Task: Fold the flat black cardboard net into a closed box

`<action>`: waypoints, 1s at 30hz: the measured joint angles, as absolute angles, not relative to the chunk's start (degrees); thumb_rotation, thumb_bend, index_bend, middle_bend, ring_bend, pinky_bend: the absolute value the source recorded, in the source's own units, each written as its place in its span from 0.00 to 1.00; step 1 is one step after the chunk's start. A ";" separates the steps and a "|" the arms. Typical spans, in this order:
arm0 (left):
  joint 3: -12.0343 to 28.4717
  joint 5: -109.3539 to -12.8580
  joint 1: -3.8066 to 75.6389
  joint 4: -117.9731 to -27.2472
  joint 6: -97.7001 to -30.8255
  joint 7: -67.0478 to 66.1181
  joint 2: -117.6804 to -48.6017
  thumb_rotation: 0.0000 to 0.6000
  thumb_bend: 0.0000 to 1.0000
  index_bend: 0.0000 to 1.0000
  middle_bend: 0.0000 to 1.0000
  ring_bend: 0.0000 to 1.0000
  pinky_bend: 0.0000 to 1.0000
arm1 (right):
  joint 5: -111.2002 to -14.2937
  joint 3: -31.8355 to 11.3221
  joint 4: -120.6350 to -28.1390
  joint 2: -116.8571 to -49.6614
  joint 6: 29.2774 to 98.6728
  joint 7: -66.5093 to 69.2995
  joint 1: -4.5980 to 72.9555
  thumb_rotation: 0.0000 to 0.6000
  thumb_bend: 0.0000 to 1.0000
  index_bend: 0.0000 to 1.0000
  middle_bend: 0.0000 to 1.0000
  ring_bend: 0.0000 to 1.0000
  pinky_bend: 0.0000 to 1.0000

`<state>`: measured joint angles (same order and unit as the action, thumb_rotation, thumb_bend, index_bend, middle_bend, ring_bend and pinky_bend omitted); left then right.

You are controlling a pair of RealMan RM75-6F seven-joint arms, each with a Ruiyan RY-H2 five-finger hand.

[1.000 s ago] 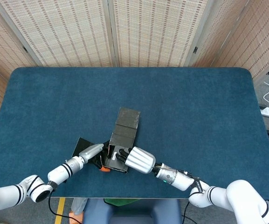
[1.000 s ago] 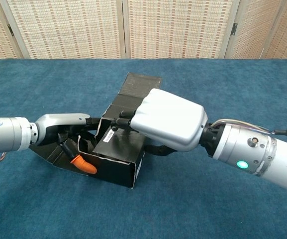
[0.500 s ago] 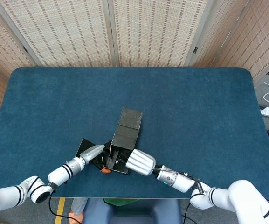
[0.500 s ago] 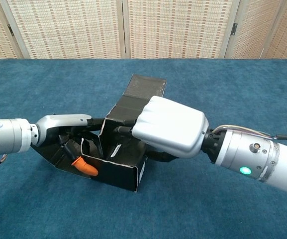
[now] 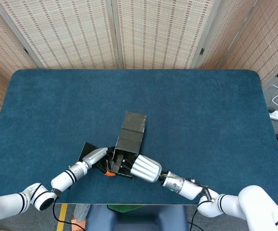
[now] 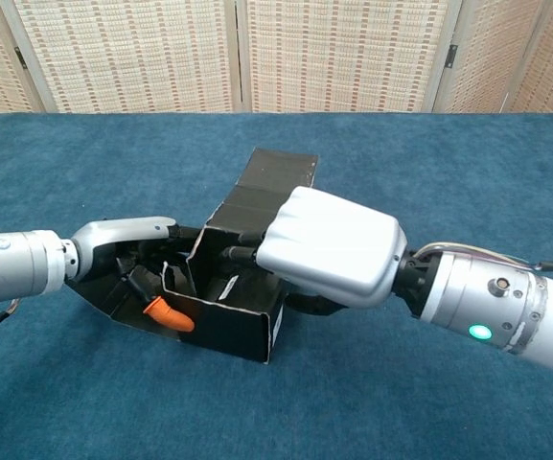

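Right hand (image 6: 329,244) lies on top of the half-folded black box (image 6: 226,309), fingers curled down over the raised panel and into the opening; fingertips visible inside the opening in the chest view, but whether it grips or only presses on the panel cannot be told. In the head view the right hand (image 5: 145,168) covers the near right corner of the box (image 5: 129,134).

Left hand (image 6: 127,244) reaches in from the left, fingers curled inside the open left side of the box, touching the inner flap. An orange fingertip (image 6: 169,313) pokes out against the low front wall. Grip not clear either. Head view shows the left hand (image 5: 94,156) at the box's left flap.

Count: one box, two hands, one desk (image 5: 201,120). One long flap runs from the box away from the robot, lying tilted up.

Box sits near the front edge of the desk, close to the robot, roughly centre left to right. Blue desk surface wide open behind and to both sides. Front edge is just beside both forearms. Folding screen (image 5: 143,33) behind the far edge.
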<state>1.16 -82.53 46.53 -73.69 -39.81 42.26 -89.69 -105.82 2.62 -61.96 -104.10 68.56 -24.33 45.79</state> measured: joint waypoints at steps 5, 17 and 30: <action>1.27 -82.33 46.34 -73.40 -39.77 41.70 -90.00 1.00 0.16 0.29 0.31 0.44 0.58 | -105.22 2.54 -63.00 -103.20 68.02 -25.01 45.29 1.00 0.27 0.30 0.37 0.78 1.00; 2.05 -81.17 45.82 -72.36 -39.65 41.33 -91.43 1.00 0.17 0.35 0.38 0.45 0.58 | -104.31 3.02 -64.99 -101.96 66.62 -26.54 43.98 1.00 0.26 0.30 0.37 0.78 1.00; 2.53 -80.85 45.60 -72.85 -38.83 42.06 -91.17 1.00 0.17 0.35 0.38 0.45 0.59 | -102.55 2.47 -67.57 -100.96 61.41 -29.01 44.81 1.00 0.28 0.61 0.66 0.81 1.00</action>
<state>2.53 -80.85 45.60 -72.85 -38.83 42.06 -91.17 -102.55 2.47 -67.57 -100.96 61.41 -29.01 44.81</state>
